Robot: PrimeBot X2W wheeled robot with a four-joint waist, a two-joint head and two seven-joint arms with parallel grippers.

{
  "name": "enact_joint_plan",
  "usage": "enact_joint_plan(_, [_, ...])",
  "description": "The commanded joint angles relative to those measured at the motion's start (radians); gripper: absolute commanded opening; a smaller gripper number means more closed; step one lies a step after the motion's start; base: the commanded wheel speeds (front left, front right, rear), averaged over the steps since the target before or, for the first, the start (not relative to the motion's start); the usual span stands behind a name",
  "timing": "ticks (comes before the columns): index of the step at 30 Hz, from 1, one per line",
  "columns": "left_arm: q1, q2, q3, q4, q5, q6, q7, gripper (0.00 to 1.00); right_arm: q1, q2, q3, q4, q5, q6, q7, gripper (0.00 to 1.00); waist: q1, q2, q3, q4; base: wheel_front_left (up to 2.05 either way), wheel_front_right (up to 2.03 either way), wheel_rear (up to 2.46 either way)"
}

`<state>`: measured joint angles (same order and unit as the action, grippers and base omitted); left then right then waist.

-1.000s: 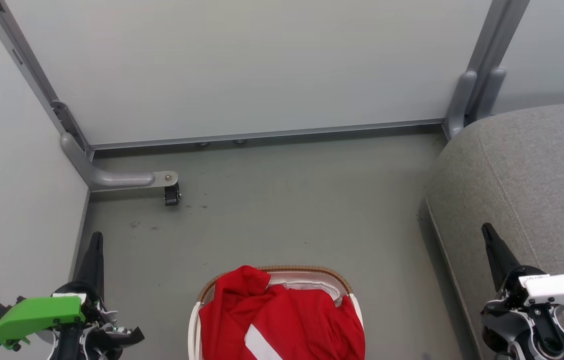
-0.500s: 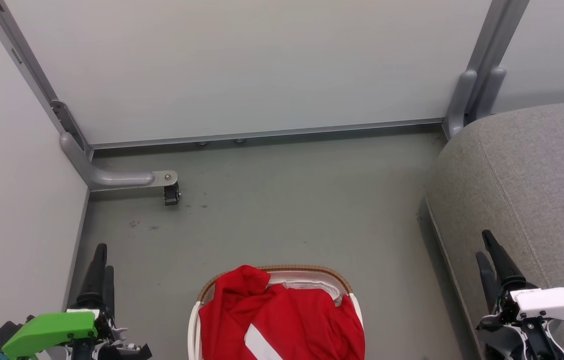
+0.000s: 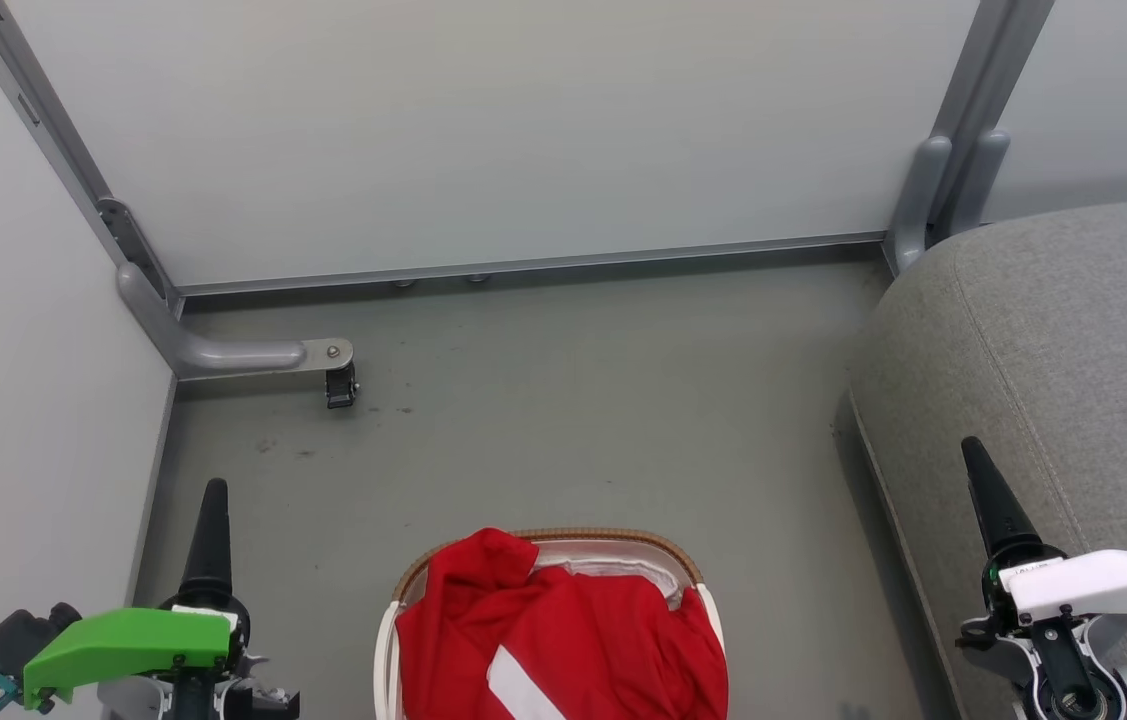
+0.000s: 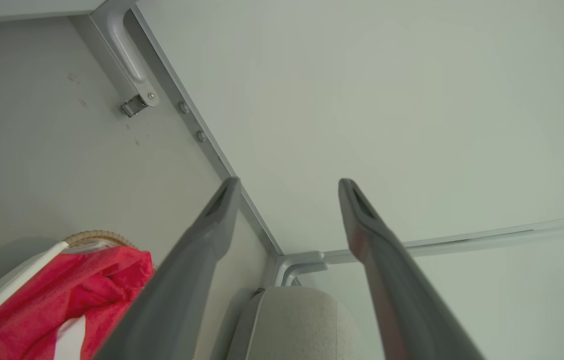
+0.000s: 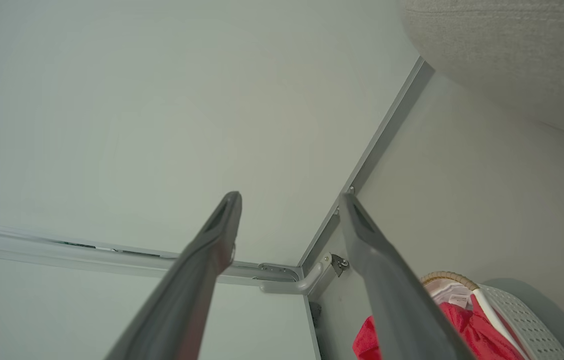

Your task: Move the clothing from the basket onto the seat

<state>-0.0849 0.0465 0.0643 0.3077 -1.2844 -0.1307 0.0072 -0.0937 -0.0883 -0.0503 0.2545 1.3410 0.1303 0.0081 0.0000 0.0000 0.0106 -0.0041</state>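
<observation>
By my reading, the task has barely begun. The clothing (image 3: 563, 640) lies heaped in the basket (image 3: 668, 552), at the near middle of the head view. Red fabric with a white stripe fills the basket, and one fold is draped over its far left rim. A strip of white liner (image 3: 613, 568) shows at the far right of the heap. How many garments make up the pile cannot be told.

The seat (image 3: 1073, 330) stands on the right, close to the basket, with a band of grey floor (image 3: 573, 400) between them. The part of the seat in view carries no garment, so nothing appears to have been delivered.

The left gripper (image 3: 213, 500) hangs near left, beside the basket and apart from it. In its wrist view the two fingers (image 4: 211, 225) are spread wide with nothing between them. The right gripper (image 3: 973, 460) hangs near right, over the seat's near edge. Its fingers (image 5: 372, 240) are likewise well apart and hold nothing.

Neither gripper touches the clothing. The whole job looks left to do: reach into the basket, take hold of a garment, lift it free of the rim, carry it right and lay it on the seat, then repeat for whatever remains
</observation>
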Motion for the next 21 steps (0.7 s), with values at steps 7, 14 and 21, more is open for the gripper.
enact_joint_plan(7, [-0.037, 0.019, -0.012, -0.01, 0.175, 0.0, -0.035, 1.0, -0.032, -0.03, 0.032, -0.022, -0.147, 0.0, -0.035, 1.0, 0.0, 0.0, 0.001, 0.0, 0.0, 0.0, 0.0])
enact_joint_plan(14, [-0.037, 0.031, -0.031, -0.006, 0.322, 0.0, -0.06, 1.0, -0.034, -0.046, 0.067, -0.025, -0.254, 0.0, -0.061, 1.0, 0.0, 0.0, 0.001, 0.0, 0.0, 0.0, 0.0])
enact_joint_plan(21, [-0.03, 0.042, -0.052, -0.002, 0.456, 0.0, -0.084, 1.0, -0.034, -0.06, 0.098, -0.022, -0.354, 0.0, -0.084, 1.0, 0.0, 0.0, 0.001, -0.001, 0.0, 0.0, 0.0])
